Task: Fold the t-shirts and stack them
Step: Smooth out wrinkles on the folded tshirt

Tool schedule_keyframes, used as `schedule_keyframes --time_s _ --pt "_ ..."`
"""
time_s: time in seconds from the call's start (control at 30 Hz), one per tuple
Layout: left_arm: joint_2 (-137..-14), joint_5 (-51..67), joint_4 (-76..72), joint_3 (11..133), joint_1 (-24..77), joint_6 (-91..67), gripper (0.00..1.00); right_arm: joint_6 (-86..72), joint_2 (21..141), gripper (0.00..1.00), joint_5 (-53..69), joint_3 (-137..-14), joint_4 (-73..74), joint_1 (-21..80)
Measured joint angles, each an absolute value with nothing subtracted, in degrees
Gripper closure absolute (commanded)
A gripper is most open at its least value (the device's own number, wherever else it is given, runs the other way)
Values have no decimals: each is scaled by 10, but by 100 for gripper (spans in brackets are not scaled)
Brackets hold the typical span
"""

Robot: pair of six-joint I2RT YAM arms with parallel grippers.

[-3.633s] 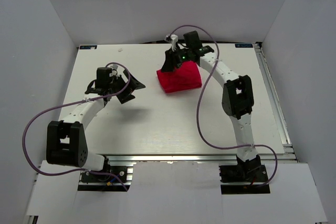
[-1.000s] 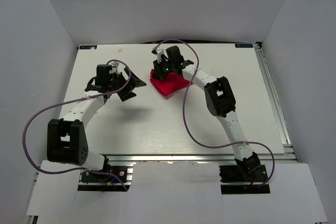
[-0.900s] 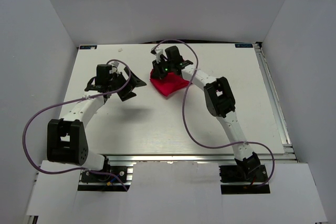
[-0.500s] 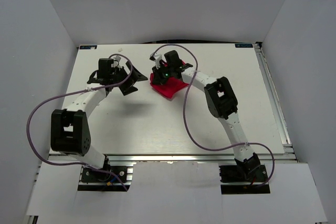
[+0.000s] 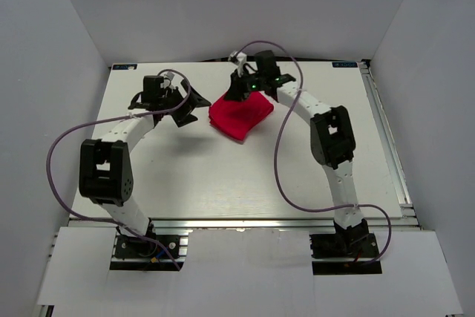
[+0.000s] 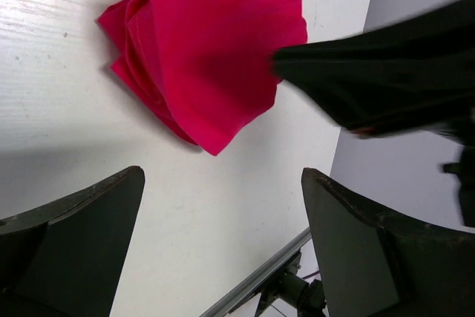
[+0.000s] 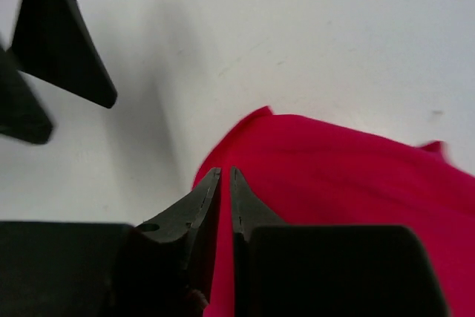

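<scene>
the right gripper [image 5: 239, 93] is reaching out to the far middle of the flat white table [image 5: 223, 176] and is pinching the far edge of the plain bright red soft-fabric t-shirt [image 5: 239, 116]. in the right wrist view its two slim black fingers [image 7: 200, 206] are pressing almost together, with only a thin strip of red cloth showing between them, so the right gripper [image 7: 225, 176] is gripping the fabric and nothing else. the t-shirt [image 7: 334, 183] is spreading away from that pinch, down and to the right in that view.

seen from above, the t-shirt is sitting as a compact bundle at the far centre of the table, between the two grippers, with its near corner pointing towards the arm bases. in the left wrist view several folded layers are showing along one edge of the t-shirt [image 6: 208, 50], which is resting on the table. how much of the cloth is raised off the surface is not clear.

the left gripper [image 5: 191, 108] is hovering just beside the t-shirt on its left, not touching it. its fingers [image 6: 82, 228] are standing wide apart and holding nothing, with bare table between them at the left gripper [image 6: 223, 176]. thin purple cables [image 5: 282, 161] are looping along both arms.
</scene>
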State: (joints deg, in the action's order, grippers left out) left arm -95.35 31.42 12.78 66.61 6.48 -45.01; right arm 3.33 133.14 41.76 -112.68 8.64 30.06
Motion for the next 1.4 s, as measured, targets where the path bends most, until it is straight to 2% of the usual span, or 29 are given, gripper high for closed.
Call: schedule_keyframes --time_s 0.1,0.2,0.33,0.4,0.47,0.6,1.0,1.1,1.23,1.4 --pt "-992 323 124 689 66 -452 2 55 1300 84 417 -1126 94 272" --pt "-1032 324 124 719 70 -453 2 74 1286 76 411 -1115 95 247" --pt "-1080 300 151 775 81 -452 12 91 1289 74 404 -1084 116 240" --pt "-1105 283 162 803 85 -449 22 95 1294 75 405 -1074 130 244" --pt "-1127 270 172 824 87 -444 25 96 1301 76 406 -1072 138 247" --pt "-1171 245 194 859 89 -440 39 96 1315 76 410 -1072 149 253" --pt "-1248 225 228 929 89 -435 47 91 1346 76 410 -1075 155 257" --pt "-1254 225 228 941 89 -435 52 92 1349 76 409 -1075 158 257" --pt "-1254 225 229 952 89 -435 66 92 1349 77 407 -1075 160 256" --pt "-1254 229 230 953 89 -434 71 92 1352 76 405 -1075 160 256"
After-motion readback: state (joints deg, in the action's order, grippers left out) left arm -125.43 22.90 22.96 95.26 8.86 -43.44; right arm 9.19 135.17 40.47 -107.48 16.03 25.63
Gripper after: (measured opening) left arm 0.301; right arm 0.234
